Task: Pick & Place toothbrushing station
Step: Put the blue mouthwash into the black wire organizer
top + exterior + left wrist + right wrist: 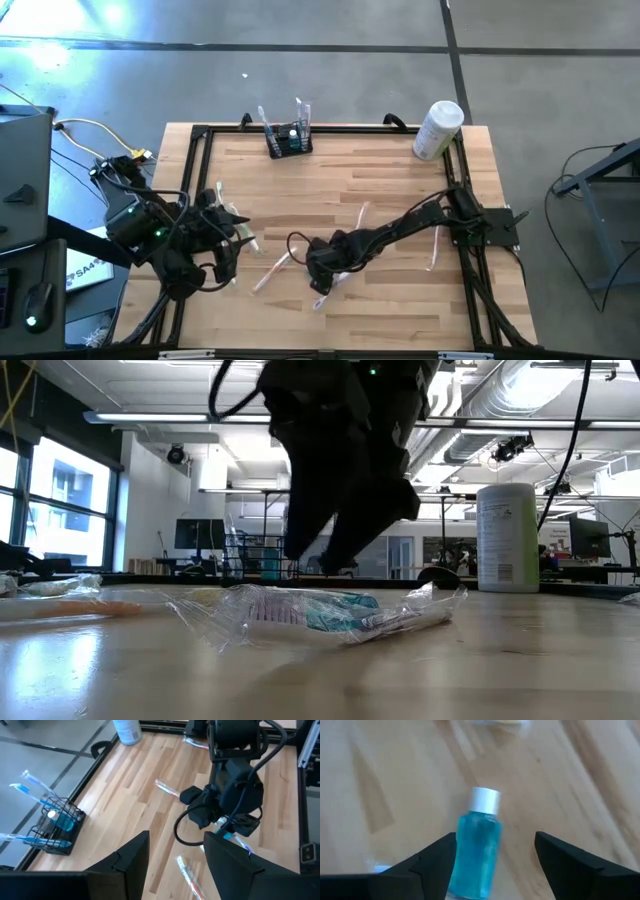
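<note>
Black wire toothbrushing station [288, 139], toothbrushes inside

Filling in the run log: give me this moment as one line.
right pincer: open over small blue white-capped bottle lying on wooden table | left pincer: open, empty | black wire rack: far edge

We list the table [400, 180]: pale wood planks, smooth, satin sheen. Frame [190, 165]: black matt metal. Rack [52, 827]: thin black wire. Bottle [476, 852]: clear glossy plastic, blue liquid, white matt cap. Wrapper [330, 615]: crinkled clear film, shiny. Canister [508, 538]: white plastic, paper label.
</note>
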Robot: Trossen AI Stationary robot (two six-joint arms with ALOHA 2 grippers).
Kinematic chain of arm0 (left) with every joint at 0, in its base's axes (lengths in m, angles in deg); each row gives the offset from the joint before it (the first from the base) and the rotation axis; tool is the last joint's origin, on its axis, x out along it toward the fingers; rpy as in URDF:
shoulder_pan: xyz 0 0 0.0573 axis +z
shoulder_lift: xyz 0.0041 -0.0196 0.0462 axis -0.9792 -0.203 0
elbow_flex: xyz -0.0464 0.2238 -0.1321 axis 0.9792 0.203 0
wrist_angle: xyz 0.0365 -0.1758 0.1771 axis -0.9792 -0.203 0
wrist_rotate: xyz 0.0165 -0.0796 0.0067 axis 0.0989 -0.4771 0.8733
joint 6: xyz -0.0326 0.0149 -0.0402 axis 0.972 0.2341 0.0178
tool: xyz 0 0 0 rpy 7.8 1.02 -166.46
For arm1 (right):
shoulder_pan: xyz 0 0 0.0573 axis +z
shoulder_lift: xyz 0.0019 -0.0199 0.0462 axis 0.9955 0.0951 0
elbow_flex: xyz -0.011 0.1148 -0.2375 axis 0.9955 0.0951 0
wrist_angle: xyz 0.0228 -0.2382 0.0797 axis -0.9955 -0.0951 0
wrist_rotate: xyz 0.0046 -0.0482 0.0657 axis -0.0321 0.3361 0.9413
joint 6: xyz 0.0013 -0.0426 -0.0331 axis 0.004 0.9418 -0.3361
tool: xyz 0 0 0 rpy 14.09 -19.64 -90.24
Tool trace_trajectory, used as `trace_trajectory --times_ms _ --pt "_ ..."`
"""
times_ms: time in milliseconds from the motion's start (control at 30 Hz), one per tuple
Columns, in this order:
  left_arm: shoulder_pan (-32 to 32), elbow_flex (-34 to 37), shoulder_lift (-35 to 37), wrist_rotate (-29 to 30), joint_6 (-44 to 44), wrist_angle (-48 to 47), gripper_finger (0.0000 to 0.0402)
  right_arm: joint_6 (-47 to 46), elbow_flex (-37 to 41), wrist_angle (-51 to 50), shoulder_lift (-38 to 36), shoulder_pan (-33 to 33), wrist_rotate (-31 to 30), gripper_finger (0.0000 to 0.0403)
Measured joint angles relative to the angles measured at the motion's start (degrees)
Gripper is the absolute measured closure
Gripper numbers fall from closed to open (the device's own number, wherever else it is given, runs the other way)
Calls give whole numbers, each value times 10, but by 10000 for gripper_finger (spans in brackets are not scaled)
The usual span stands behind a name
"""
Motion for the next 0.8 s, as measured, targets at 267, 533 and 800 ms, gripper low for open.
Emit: trace_trajectory --times_ms 267,533,800 --pt "0 0 0 -15 -1 0 217 2 1 15 26 14 -3 145" --pt "0 0 0 -18 -1 -7 217 0 -3 24 70 15 4 145" --pt "0 0 0 -19 -1 -9 217 14 -4 -4 76 13 13 248"
